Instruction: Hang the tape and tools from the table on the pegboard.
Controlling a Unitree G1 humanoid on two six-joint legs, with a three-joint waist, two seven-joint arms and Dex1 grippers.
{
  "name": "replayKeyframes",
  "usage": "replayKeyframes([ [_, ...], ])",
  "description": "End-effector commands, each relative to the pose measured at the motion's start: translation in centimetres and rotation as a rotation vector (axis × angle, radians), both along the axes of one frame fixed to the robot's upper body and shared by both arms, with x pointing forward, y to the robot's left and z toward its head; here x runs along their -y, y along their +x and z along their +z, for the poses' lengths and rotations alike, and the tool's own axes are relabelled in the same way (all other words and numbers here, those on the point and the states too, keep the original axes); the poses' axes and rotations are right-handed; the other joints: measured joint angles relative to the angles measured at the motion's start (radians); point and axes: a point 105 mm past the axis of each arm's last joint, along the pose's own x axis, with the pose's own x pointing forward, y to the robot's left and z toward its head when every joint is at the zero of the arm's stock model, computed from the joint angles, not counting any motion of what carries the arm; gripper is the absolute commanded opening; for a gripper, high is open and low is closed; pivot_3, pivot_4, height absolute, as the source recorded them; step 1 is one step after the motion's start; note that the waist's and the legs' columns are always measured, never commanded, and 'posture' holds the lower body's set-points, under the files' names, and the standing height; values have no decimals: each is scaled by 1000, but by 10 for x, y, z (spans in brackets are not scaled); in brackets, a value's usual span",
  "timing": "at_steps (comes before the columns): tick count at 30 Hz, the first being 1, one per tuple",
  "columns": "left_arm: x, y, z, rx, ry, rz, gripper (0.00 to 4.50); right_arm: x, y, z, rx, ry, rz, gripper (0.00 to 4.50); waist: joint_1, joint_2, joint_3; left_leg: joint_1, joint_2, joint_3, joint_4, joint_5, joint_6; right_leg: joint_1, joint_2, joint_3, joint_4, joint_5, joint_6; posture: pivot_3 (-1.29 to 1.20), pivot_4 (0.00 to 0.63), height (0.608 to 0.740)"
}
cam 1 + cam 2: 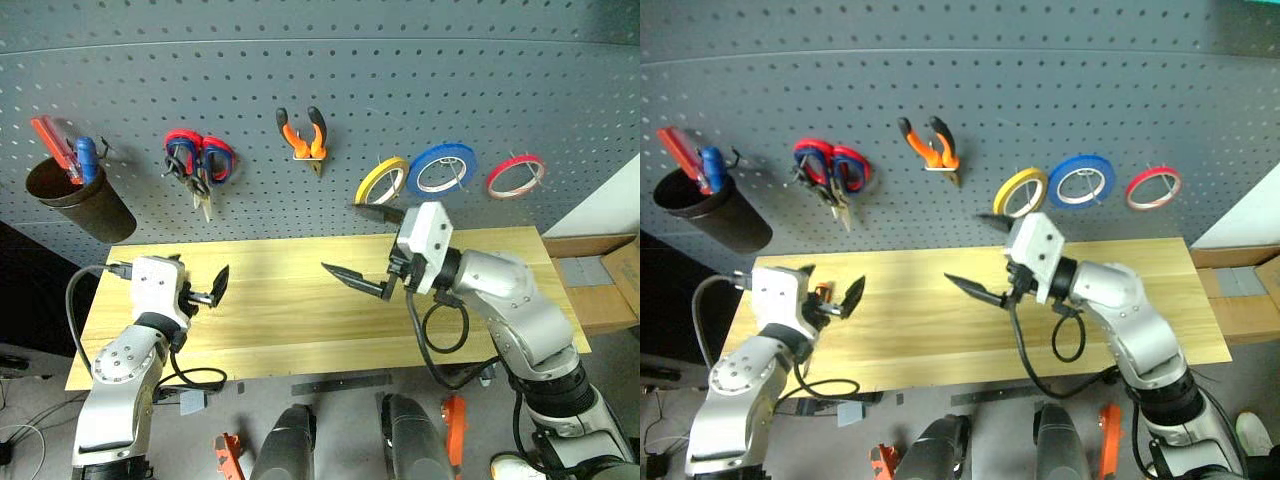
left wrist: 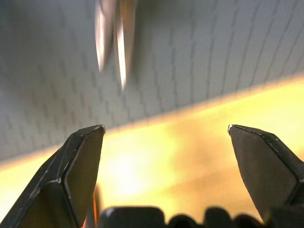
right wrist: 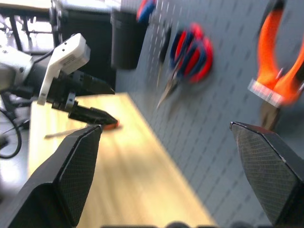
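Over the left end of the worktop [image 1: 300, 300] we are holding our left end effector [image 1: 205, 288] with its fingers spread wide and nothing between them. Just beside it, in the right wrist view, a screwdriver [image 3: 80, 129] with an orange-and-black handle is lying flat on the wood, its slim shaft pointing away from the wall; we cannot tell whether the fingers are touching it.

Near the middle of the worktop we are holding our right end effector [image 1: 362, 248] above the surface, its fingers also spread wide and empty, pointing toward our left.

Behind both, on the pegboard [image 1: 320, 60], the orange-handled pliers [image 1: 303, 137] are hanging with their jaws down. To their left the red-and-blue scissors [image 1: 200, 165] are hanging, and further left a dark cup [image 1: 80, 200] is holding a red tool and a blue one. To the right of the pliers, three rings are hanging in a row: the yellow roll [image 1: 381, 180], the blue roll [image 1: 441, 168], and the thin red tape [image 1: 516, 175] at the far right.
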Motion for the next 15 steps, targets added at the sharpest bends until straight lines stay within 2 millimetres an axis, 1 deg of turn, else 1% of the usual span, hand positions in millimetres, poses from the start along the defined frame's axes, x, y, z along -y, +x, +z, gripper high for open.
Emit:
replayKeyframes([
  [1,-29,3,-12,-105,-7,120,4481,-7,-4,-8,-67,-32,-44,4500,1,0,0,0,0,0,0,0,0,0,0,0,0,0,0,-23,271,740],
  [4,-40,12,-23,-186,-73,155,4481,-16,-3,-14,-123,-35,-67,4500,1,0,0,0,0,-1,0,0,0,0,0,-1,1,0,-1,-27,276,740],
  [7,-46,23,-29,-240,-122,172,4481,-24,-4,-17,-162,-41,-79,4500,0,0,0,0,0,-2,0,0,0,0,0,-1,1,0,-1,-40,283,740],
  [9,-56,27,-28,-247,-142,207,4481,-28,-5,-17,-177,-43,-80,4500,-1,0,0,0,0,-3,0,0,0,0,0,-1,0,0,-1,-47,286,740],
  [13,-81,30,-25,-257,-150,286,4481,-37,-5,-14,-202,-30,-90,4500,-11,0,0,0,0,-3,0,0,0,-1,0,-1,0,0,-1,-60,289,740],
  [15,-89,30,-25,-269,-170,300,4481,-42,-4,-13,-216,-21,-96,4500,-19,0,0,0,0,-4,0,0,0,-1,0,-2,0,0,-1,-64,291,740],
])
